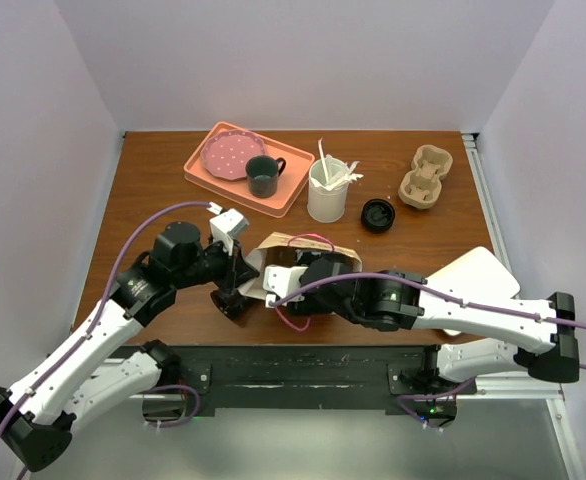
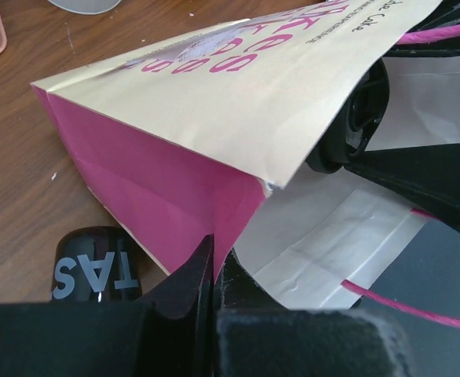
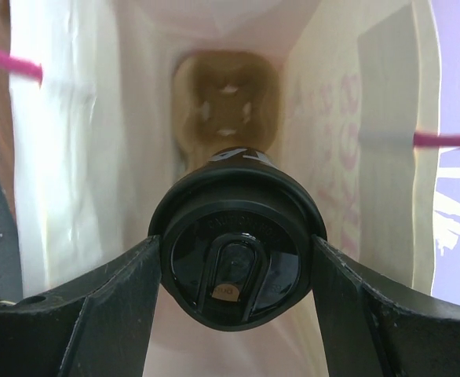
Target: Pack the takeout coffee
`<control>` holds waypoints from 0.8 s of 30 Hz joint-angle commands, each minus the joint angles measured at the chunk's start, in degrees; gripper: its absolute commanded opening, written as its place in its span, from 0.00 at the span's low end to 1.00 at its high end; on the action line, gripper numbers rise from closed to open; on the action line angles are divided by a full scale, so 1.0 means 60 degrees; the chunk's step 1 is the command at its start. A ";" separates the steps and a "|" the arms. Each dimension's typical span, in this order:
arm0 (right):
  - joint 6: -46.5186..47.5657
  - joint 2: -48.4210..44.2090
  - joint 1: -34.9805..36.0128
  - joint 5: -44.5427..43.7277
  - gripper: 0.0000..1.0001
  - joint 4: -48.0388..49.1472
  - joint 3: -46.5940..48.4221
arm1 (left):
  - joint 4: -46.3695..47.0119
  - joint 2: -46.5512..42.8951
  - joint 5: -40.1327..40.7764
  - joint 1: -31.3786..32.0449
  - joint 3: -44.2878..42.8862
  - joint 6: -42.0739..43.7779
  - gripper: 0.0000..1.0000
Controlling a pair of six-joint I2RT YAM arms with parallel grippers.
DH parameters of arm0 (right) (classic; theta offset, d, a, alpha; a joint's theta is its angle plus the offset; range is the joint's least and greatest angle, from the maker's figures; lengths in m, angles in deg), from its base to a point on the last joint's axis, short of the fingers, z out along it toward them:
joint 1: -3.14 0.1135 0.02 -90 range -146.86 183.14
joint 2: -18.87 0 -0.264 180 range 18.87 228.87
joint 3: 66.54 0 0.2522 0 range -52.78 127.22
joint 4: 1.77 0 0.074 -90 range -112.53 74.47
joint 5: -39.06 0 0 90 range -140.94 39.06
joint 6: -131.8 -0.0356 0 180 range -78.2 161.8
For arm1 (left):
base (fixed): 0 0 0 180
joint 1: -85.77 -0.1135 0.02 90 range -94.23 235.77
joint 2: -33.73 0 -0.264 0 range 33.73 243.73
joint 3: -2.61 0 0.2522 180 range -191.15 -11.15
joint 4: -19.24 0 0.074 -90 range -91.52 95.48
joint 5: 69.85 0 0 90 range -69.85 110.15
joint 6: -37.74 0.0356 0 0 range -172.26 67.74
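Clasping one lidded takeout coffee point(image 3: 230, 259), right fingers point(image 3: 112, 306) sit inside one paper bag point(image 3: 81, 157); left fingers point(image 2: 183, 290) closed, seemingly pinching its edge; one other cup point(image 2: 93, 271) at eight o'clock.

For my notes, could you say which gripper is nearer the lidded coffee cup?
Right: right gripper clasps the cup inside the bag; left gripper pinches the bag's edge.

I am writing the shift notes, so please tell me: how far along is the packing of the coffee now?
Done: a cardboard carrier already sits deep inside the paper bag. In hand: the right gripper holds the lidded takeout coffee inside the bag's mouth, and the left gripper appears to pinch the bag's edge. Left: seat the cup in the carrier and release. Another lettered cup lies outside.
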 commanded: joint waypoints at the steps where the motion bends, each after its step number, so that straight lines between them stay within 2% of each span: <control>1: 0.1042 0.0227 0.0021 -0.0768 0.26 0.0180 0.0488 | 0.0649 0.0119 0.0287 0.0158 -0.0369 0.0138 0.00; 13: 0.1893 0.0490 -0.0945 0.0124 0.27 0.0269 0.0239 | 0.1030 0.0090 0.0449 0.0231 -0.0106 0.0065 0.00; 24: 0.2157 0.1091 -0.0961 -0.0036 0.26 0.0488 0.0459 | 0.1191 -0.0247 0.0464 0.0304 0.0509 -0.0081 0.00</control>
